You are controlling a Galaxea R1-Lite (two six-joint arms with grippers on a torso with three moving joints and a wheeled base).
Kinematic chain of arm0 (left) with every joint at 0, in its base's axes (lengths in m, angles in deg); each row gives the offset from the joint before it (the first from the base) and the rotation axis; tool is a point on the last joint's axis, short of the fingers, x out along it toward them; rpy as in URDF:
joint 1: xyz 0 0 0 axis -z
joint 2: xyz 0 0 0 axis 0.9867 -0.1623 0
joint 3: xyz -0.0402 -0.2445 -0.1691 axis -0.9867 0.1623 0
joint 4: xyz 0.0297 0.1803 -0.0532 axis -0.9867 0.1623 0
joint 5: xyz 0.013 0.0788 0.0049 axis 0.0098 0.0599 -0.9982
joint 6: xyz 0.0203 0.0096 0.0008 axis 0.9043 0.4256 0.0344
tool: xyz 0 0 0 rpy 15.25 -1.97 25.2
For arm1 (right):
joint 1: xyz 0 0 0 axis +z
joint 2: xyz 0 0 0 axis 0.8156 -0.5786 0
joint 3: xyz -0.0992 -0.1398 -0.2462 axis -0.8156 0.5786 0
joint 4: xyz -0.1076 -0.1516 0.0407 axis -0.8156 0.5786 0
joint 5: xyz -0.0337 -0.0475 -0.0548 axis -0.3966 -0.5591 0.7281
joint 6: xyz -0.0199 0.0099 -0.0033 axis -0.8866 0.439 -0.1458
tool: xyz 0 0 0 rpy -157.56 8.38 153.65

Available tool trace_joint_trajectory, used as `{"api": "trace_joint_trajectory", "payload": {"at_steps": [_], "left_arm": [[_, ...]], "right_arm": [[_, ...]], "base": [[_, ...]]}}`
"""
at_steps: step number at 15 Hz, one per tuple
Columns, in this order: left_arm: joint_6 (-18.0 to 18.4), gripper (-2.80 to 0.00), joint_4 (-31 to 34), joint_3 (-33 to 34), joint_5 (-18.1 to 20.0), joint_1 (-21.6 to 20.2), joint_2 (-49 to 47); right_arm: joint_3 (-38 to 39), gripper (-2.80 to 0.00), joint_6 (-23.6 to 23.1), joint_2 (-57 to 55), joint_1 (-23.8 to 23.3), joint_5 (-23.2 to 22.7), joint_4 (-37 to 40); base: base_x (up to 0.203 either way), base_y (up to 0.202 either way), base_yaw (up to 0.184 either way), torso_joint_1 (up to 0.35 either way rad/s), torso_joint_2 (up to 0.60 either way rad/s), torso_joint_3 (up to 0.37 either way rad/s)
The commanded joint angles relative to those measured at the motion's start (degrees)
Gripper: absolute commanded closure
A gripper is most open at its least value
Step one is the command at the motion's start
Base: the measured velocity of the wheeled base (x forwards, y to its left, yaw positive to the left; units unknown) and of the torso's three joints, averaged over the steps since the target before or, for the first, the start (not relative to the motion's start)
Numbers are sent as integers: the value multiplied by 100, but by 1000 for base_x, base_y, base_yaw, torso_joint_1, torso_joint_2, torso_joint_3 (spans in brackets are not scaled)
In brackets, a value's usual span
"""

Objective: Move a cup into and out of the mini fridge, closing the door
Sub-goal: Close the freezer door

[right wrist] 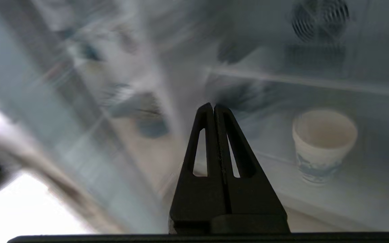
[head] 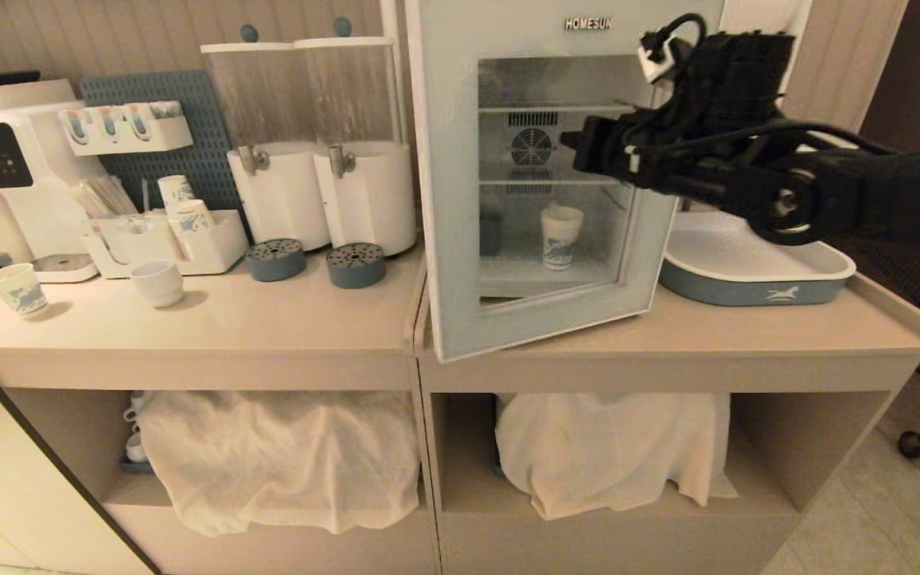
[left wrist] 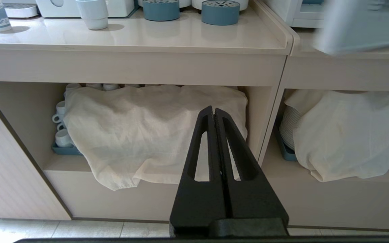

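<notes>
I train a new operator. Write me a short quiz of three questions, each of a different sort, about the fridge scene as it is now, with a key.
1. True or false: the cup stands inside the fridge.
2. Multiple choice: the door is A) fully shut, B) partly open, C) taken off.
3. Fill in: the right end effector has its fingers ____.

Key
1. True; it shows through the door's glass, on the fridge floor.
2. B; the door's lower edge swings out over the counter.
3. Shut, and holding nothing. The left end effector, parked low before the cloth on the shelf, is shut too.
</notes>
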Motion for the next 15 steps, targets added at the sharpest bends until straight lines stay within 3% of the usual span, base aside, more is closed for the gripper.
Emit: {"api": "trace_joint_trajectory", "payload": {"at_steps": [1,5,9,13,15], "left_arm": [[-2,0,-5,114,-5,0,-9],[-2,0,-4,114,-5,0,-9],[-2,0,-5,114,4,0,-9],[-2,0,-5,114,4,0,-9],[-2,0,-5,114,4,0,-9]], "right_arm": [[-673,0,-329,-1272,212,680,42],[-756,0,-1043,-1881,325,1060,-649],[-563,0,-1035,-1623,318,1482,-653],[849,0,-980,-254,102,1437,-657],[1692,0,-800,945,-78,1394,-623]], "base": [[0,0,0,0,0,0],[0,0,0,0,0,0],[0,0,0,0,0,0],[0,0,0,0,0,0],[0,0,0,0,0,0]]}}
